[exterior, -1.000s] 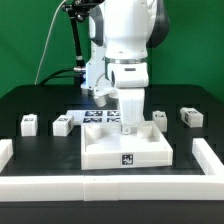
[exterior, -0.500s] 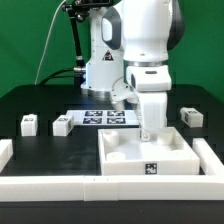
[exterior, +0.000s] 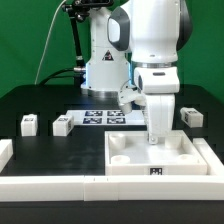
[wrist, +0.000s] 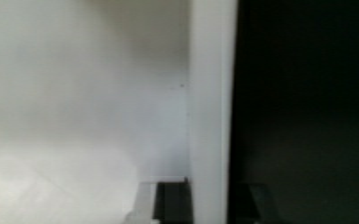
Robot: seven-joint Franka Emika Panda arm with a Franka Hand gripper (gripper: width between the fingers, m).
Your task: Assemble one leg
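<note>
My gripper (exterior: 156,137) points straight down and is shut on the far rim of the large flat white square panel (exterior: 140,162), which lies on the black table and has round corner sockets. In the wrist view the panel's rim (wrist: 211,100) runs between my two dark fingertips (wrist: 172,205), with my gripper (wrist: 213,205) astride it. Three legs, small white blocks with tags, lie on the table: two on the exterior view's left (exterior: 29,123) (exterior: 62,126) and one at the right (exterior: 189,116). None is held.
The marker board (exterior: 100,117) lies behind the panel, at the foot of the arm. A low white wall (exterior: 60,186) runs along the front and turns up at both sides (exterior: 6,150) (exterior: 212,156); the panel lies close to its front right corner.
My gripper and the panel have slid together toward the exterior view's right. A leg that lay right of the gripper in that view is now hidden behind it.
</note>
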